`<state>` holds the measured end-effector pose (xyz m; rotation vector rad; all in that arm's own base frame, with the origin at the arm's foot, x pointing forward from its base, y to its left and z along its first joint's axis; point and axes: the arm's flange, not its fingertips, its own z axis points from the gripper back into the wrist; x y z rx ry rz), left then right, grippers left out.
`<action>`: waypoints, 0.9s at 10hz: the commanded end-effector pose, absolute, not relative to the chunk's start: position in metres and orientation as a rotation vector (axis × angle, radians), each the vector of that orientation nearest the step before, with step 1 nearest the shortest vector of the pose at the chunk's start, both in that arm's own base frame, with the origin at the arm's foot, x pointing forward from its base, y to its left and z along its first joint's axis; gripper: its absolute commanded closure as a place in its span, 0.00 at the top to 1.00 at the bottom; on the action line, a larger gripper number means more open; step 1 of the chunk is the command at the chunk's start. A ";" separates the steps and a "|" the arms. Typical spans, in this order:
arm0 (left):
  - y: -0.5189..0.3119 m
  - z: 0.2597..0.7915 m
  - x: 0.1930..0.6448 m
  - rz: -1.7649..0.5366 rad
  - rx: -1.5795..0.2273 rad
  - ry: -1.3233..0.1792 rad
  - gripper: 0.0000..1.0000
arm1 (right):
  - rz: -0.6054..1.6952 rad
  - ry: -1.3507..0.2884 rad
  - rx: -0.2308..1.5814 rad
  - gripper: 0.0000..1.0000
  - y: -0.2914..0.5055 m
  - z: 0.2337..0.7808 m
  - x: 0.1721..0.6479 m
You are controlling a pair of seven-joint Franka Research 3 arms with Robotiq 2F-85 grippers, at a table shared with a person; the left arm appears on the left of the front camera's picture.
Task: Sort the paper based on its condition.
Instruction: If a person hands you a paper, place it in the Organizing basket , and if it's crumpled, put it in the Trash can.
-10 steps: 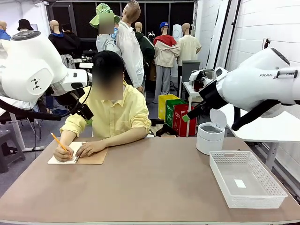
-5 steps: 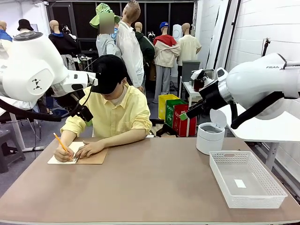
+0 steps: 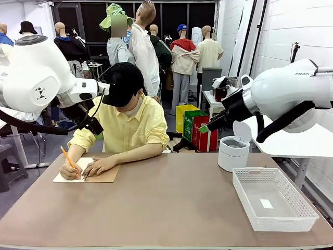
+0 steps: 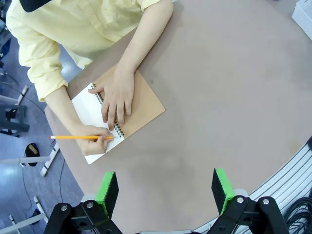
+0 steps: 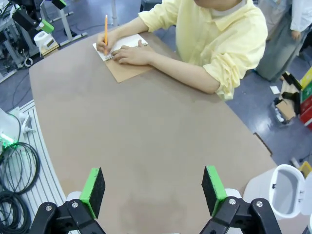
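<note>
The paper is out of view as loose sheets. At the far left of the table, a person writes with a yellow pencil [image 3: 67, 158] on the white page of a spiral notebook [image 3: 102, 175] with a brown cover. The other hand [image 3: 101, 165] rests flat on it. The notebook [image 4: 146, 105] lies far below my left gripper [image 4: 165, 191], which is open and empty. It hangs high at the left beside the person's shoulder [image 3: 95, 127]. My right gripper [image 5: 153, 190] is open and empty, raised high at the right [image 3: 205, 128], looking down at the table and notebook [image 5: 124, 70].
A white mesh basket [image 3: 281, 221] stands at the front right with a tiny white tag [image 3: 266, 203] inside. A white lidded bin [image 3: 232, 153] with its lid up sits at the far right edge. The person in a yellow shirt [image 3: 127, 127] leans over the far side.
My right arm shifted slightly left a second ago and then held still. The person keeps writing, pencil hand barely moving. My left arm has not moved.
</note>
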<state>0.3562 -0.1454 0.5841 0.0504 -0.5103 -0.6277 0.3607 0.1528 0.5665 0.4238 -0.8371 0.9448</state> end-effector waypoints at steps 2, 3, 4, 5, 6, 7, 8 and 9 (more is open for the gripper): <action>-0.145 0.585 0.356 -0.626 0.049 -0.516 1.00 | 0.942 -0.827 0.435 1.00 0.154 0.565 0.361; -0.145 0.585 0.356 -0.626 0.049 -0.516 1.00 | 0.942 -0.827 0.435 1.00 0.154 0.565 0.361; -0.145 0.585 0.356 -0.626 0.049 -0.516 1.00 | 0.942 -0.827 0.435 1.00 0.154 0.565 0.361; -0.145 0.585 0.356 -0.626 0.049 -0.516 1.00 | 0.942 -0.827 0.435 1.00 0.154 0.565 0.361; -0.145 0.585 0.356 -0.626 0.049 -0.516 1.00 | 0.942 -0.827 0.435 1.00 0.154 0.565 0.361; -0.145 0.585 0.356 -0.626 0.049 -0.516 1.00 | 0.942 -0.827 0.435 1.00 0.154 0.565 0.361; -0.145 0.585 0.356 -0.626 0.049 -0.516 1.00 | 0.942 -0.827 0.435 1.00 0.154 0.565 0.361; -0.145 0.585 0.356 -0.626 0.049 -0.516 1.00 | 0.942 -0.827 0.435 1.00 0.154 0.565 0.361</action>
